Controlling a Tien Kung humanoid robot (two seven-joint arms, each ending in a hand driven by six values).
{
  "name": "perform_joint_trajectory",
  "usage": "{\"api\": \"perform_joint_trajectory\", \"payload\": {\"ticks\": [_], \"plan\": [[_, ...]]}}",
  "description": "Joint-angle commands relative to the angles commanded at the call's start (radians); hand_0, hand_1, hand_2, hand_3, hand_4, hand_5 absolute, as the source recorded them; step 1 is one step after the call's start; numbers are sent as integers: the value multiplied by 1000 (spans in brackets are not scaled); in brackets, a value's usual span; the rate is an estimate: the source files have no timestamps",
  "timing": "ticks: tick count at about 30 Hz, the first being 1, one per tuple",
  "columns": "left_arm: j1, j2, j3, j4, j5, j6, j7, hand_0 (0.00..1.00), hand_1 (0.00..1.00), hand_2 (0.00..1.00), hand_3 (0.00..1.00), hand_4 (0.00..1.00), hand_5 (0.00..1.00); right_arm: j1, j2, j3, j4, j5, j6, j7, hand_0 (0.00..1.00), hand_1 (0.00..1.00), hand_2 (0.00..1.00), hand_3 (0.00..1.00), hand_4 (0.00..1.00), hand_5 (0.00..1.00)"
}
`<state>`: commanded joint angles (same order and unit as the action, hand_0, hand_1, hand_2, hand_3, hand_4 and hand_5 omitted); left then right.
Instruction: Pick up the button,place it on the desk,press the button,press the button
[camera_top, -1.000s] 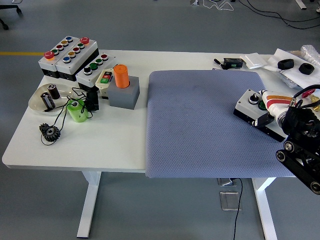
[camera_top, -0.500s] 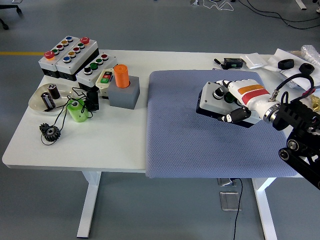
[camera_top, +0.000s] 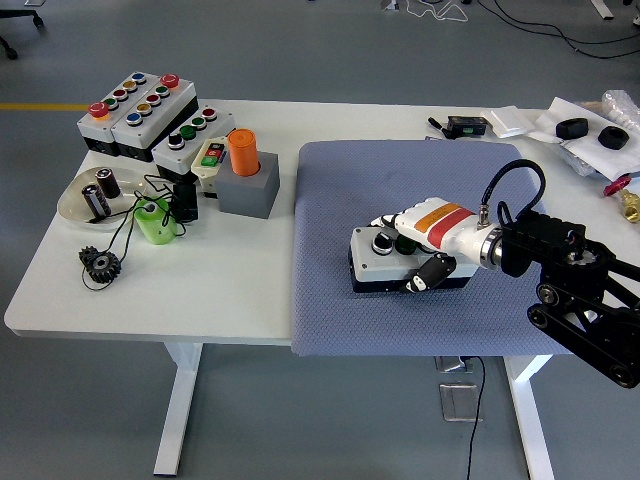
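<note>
So the right hand (camera_top: 425, 240) is wrapped around the button box (camera_top: 385, 262), white fingers (camera_top: 392, 219) curled over the top and far side and the thumb hooked across the near front edge, so it's a proper grip on the thing. The box is a light grey lid on a black base with a couple of dark knobs on top, and it sits low on the blue-grey mat (camera_top: 420, 190) toward the mat's near middle; can't tell whether it's actually resting on the mat or just above it. The black arm comes in from the right with a cable looping up behind the wrist. Over on the left of the white tabletop (camera_top: 240, 300) there's a cluster of other stuff: three more button boxes (camera_top: 150, 115) with coloured caps lined up at the far corner, an orange cylinder (camera_top: 242, 152) standing in a grey block (camera_top: 250, 195), a green cup (camera_top: 155, 222) beside it, a shallow dish (camera_top: 78, 205) holding small cylinders, and a black gear (camera_top: 100, 264) near the front edge. A few black bits and white packets lie at the far right corner.
</note>
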<state>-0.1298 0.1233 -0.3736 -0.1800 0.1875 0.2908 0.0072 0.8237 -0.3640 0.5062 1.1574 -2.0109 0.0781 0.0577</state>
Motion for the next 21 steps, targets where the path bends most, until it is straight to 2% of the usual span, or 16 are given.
{"api": "perform_joint_trajectory", "payload": {"ticks": [3,4,9,10,15,16,21], "plan": [[1,0,2,0,-1,0,0,650,706,700,495,326,998,-1,9,-4,-16,-27,21,-30,134,2,131,234,535,200],[1,1,8,0,-7,-1,-2,651,706,699,494,327,998,-4,11,-4,-22,-40,23,-36,208,42,204,379,712,342],[1,-1,-12,0,11,0,2,651,706,699,494,327,998,-10,9,-1,-30,-83,52,-53,208,42,204,379,712,342],[0,-1,-10,0,8,0,1,650,706,699,494,325,998,-11,8,1,-30,-90,57,-55,354,229,383,689,782,401],[-1,-1,-11,0,7,0,1,650,706,699,494,325,998,-13,4,7,-28,-125,80,-60,354,229,383,689,782,401],[-2,-1,-10,0,6,0,1,650,706,700,495,326,998,-13,3,8,-28,-127,81,-59,403,295,464,899,859,412],[-2,-2,-14,0,7,0,1,650,706,700,495,326,998,-19,-5,20,-11,-121,109,-62,403,295,464,899,859,412]]}}
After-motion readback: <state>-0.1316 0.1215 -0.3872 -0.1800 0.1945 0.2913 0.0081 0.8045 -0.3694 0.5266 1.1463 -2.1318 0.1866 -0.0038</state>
